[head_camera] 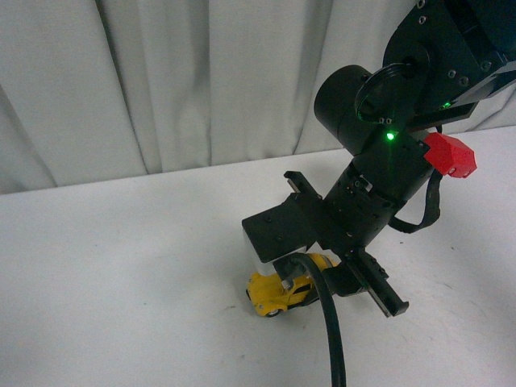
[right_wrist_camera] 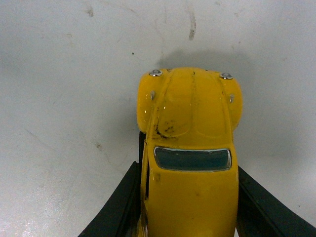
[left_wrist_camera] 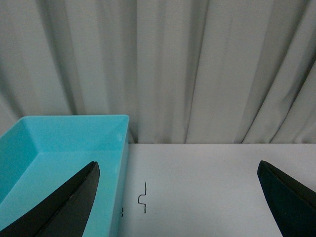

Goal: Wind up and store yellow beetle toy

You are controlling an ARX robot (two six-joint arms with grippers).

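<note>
The yellow beetle toy (head_camera: pixel 278 292) sits on the white table, low and a little right of centre in the front view, half hidden under my right arm. My right gripper (right_wrist_camera: pixel 189 195) is shut on the yellow beetle toy (right_wrist_camera: pixel 190 148), its black fingers (right_wrist_camera: pixel 123 202) pressed against both sides of the cabin, the bonnet pointing away from the wrist. In the front view that gripper (head_camera: pixel 302 278) comes down on the car from above. My left gripper (left_wrist_camera: pixel 180 197) is open with nothing between its fingers (left_wrist_camera: pixel 69 202), above the table beside a turquoise bin.
A turquoise bin (left_wrist_camera: pixel 59 148) stands against the grey curtain (left_wrist_camera: pixel 197 64), one left finger over its near wall. A small black mark (left_wrist_camera: pixel 143 198) is drawn on the table by the bin. A black cable (head_camera: pixel 330 330) hangs from the right arm.
</note>
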